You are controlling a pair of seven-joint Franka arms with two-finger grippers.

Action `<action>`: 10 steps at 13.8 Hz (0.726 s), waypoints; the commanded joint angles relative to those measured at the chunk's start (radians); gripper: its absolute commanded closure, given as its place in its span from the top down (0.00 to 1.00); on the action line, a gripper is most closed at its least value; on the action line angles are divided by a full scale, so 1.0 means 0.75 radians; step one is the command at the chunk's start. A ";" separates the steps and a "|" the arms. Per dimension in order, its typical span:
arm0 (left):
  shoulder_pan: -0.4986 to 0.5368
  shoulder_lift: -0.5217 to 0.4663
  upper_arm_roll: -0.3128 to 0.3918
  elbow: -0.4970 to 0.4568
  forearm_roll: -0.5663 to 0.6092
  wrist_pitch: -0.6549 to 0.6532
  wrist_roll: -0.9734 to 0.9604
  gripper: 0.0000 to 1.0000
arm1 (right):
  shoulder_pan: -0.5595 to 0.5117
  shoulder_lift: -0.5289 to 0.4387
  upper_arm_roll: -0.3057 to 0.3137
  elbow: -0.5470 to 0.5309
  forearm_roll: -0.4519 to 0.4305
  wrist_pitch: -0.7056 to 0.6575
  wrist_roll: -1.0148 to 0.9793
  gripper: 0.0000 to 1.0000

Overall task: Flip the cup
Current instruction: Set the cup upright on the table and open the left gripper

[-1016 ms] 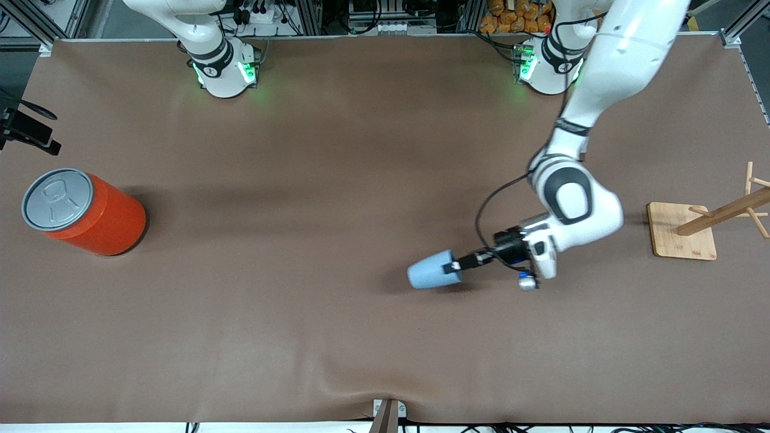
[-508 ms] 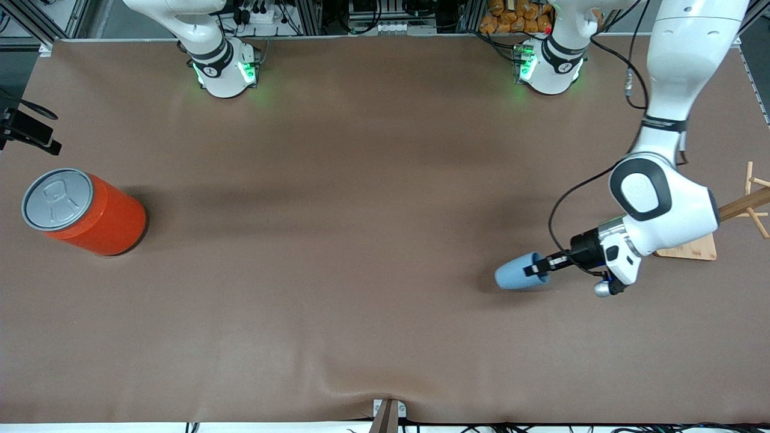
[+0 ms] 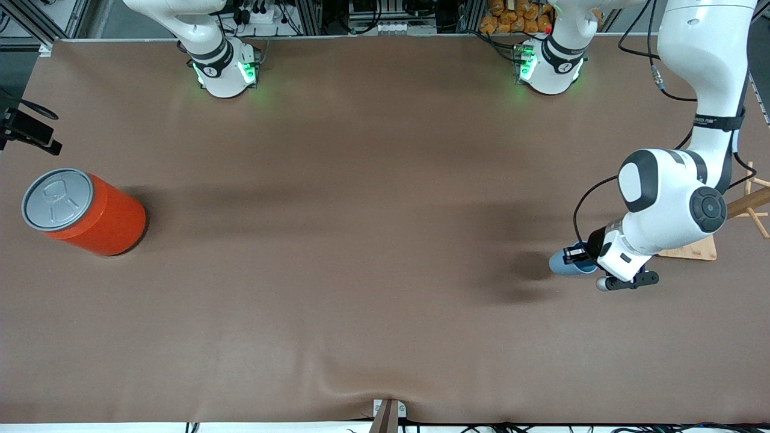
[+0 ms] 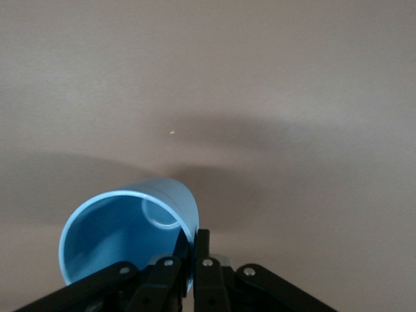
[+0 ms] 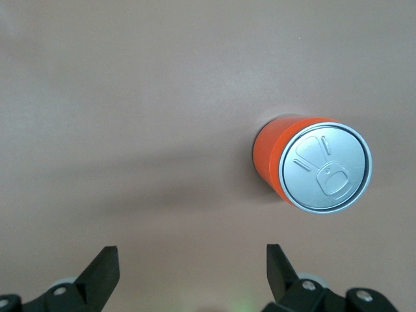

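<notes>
The left gripper (image 3: 582, 257) is clamped on the rim of the cup (image 3: 562, 263), one finger inside the mouth and one outside, pinching the wall. It carries the cup on its side, clear of the table (image 3: 361, 240), toward the left arm's end, its shadow on the cloth beneath it. On a clock face laid over the front view, the cup sits at about four o'clock from the table's centre, with the wooden rack (image 3: 698, 240) just past it at three o'clock. In the left wrist view the cup (image 4: 130, 227) shows its darker blue inside and round base, the mouth facing the camera, and the closed fingers (image 4: 179, 263) bite the rim at the cup's four o'clock edge.

The cup looks light, stiff and smooth, probably plastic, so a thin rim pinch should hold it, though the matte wall could pivot between the pads if swung fast. The rim seems the best hold for turning it over.

The right gripper (image 5: 192, 260) waits with its fingers spread wide and empty, hovering near the can (image 3: 84, 210), at nine o'clock on the table.
</notes>
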 commanded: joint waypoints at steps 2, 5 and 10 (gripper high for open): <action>-0.005 -0.005 -0.004 -0.025 0.116 -0.026 -0.027 0.03 | 0.009 -0.017 0.003 0.001 -0.019 -0.014 0.028 1.00; -0.008 -0.007 -0.004 -0.005 0.171 -0.079 -0.027 1.00 | 0.009 -0.017 0.003 0.001 -0.019 -0.014 0.028 1.00; 0.003 -0.025 -0.004 0.358 0.182 -0.551 -0.031 1.00 | 0.009 -0.017 0.003 0.001 -0.019 -0.014 0.028 1.00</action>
